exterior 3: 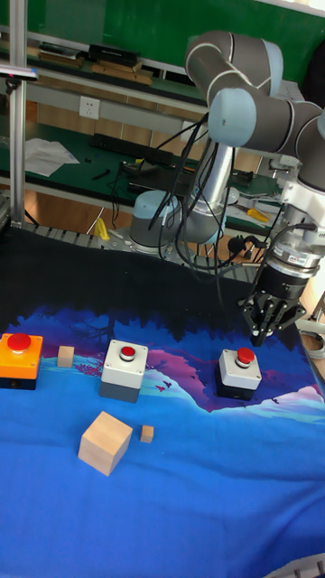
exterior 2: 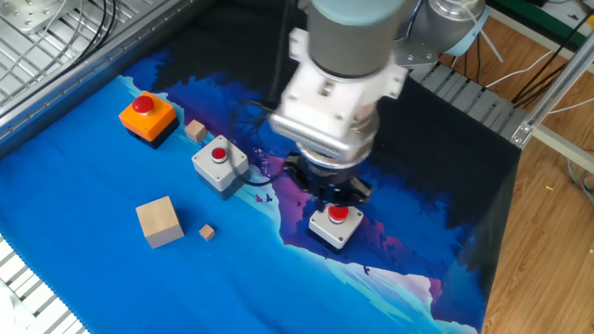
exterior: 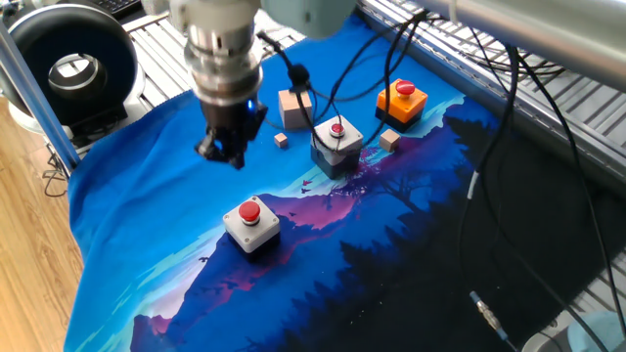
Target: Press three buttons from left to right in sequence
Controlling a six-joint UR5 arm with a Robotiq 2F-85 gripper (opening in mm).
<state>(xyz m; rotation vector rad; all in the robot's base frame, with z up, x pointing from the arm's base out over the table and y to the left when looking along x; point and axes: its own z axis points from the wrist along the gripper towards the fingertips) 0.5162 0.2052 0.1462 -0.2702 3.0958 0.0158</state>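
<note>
Three red-capped buttons stand in a row on the blue cloth. In the tall view they are the orange button at the left, a grey button in the middle and another grey button at the right. My gripper hangs just above and slightly right of the right-hand grey button, with its fingertips meeting in a point and nothing held. One other view shows the same gripper off to one side of that grey button, apart from it. In the other fixed view the wrist hides the fingertips above the button.
A tan wooden cube and a tiny cube lie in front of the middle button. Another small cube sits beside the orange one. Cables hang over the buttons' far side. A black round device stands off the cloth.
</note>
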